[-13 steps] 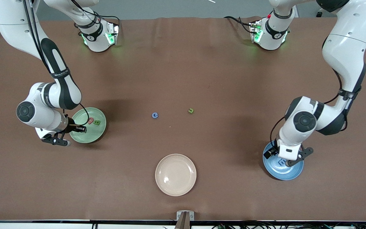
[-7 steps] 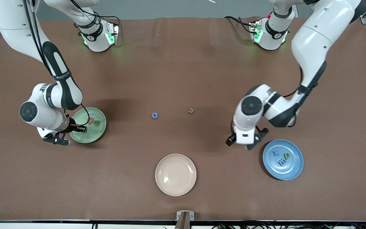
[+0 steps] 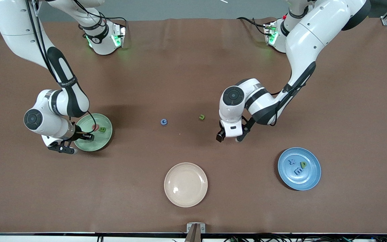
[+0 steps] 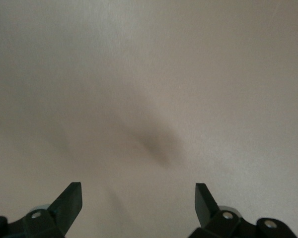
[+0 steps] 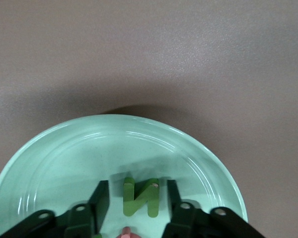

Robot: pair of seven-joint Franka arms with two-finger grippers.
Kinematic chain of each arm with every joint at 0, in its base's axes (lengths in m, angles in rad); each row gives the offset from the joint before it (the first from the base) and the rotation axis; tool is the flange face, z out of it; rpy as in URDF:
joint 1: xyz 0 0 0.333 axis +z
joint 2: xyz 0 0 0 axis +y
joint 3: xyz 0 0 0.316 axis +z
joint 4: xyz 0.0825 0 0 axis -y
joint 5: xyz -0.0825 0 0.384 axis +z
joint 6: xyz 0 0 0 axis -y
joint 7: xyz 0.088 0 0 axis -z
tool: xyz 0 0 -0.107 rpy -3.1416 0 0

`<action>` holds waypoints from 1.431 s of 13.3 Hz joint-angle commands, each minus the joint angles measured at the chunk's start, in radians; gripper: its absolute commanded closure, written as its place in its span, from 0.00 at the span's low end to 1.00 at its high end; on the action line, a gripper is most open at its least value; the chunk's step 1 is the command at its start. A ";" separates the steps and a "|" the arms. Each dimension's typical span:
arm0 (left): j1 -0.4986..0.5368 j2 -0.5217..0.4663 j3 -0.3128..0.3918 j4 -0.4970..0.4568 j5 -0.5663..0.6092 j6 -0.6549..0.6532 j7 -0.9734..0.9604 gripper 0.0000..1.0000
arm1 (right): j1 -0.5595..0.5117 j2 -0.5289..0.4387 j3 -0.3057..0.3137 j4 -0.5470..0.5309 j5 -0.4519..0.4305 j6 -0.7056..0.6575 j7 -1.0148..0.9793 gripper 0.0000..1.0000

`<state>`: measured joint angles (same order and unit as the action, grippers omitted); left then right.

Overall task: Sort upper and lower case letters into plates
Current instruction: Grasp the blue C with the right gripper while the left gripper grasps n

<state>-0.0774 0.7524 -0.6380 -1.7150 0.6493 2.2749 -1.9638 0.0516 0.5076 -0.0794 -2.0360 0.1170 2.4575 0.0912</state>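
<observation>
Where the right arm reaches: the right gripper (image 3: 85,136) sits low over the pale green plate (image 3: 92,148), in the middle band of the front view toward the right arm's end of the bench (image 3: 180,67).
Right gripper state: the fingers (image 5: 103,193) are parted a little, with a green N (image 5: 140,197) lying between them in the plate; a gap shows on each side, so nothing is clamped.
Pale green plate, other contents: a red letter (image 3: 95,127) and a green B (image 3: 102,129), just beside each other.
Left gripper (image 3: 228,137): hangs over bare bench near the middle of the front view, jaws spread wide and empty.
Left wrist view: only brown bench between the two fingertips.
Loose letters: a blue G (image 3: 164,122) and a green u (image 3: 202,117) lie on the bench at mid-frame, apart from each other; the u is the one nearer the left gripper.
Blue plate (image 3: 311,178): lower part of the front view at the left arm's end, holding a blue x (image 3: 292,162), a green p (image 3: 303,164) and a blue E (image 3: 298,171).
Cream plate (image 3: 193,191): lower middle of the front view.
</observation>
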 commanded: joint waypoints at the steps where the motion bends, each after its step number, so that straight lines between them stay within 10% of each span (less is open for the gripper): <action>1: -0.025 0.027 -0.002 0.002 -0.005 0.037 -0.065 0.00 | -0.004 -0.024 0.026 0.022 0.004 -0.073 0.030 0.00; 12: -0.166 0.079 0.001 0.002 -0.003 0.089 -0.352 0.05 | 0.454 -0.012 0.026 0.063 0.043 0.001 0.775 0.00; 19: -0.188 0.084 0.003 -0.020 0.007 0.126 -0.363 0.30 | 0.593 0.075 0.020 0.062 0.033 0.116 0.966 0.08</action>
<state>-0.2627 0.8359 -0.6381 -1.7276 0.6492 2.3795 -2.3051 0.6145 0.5832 -0.0451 -1.9644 0.1500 2.5548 1.0165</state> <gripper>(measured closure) 0.225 0.035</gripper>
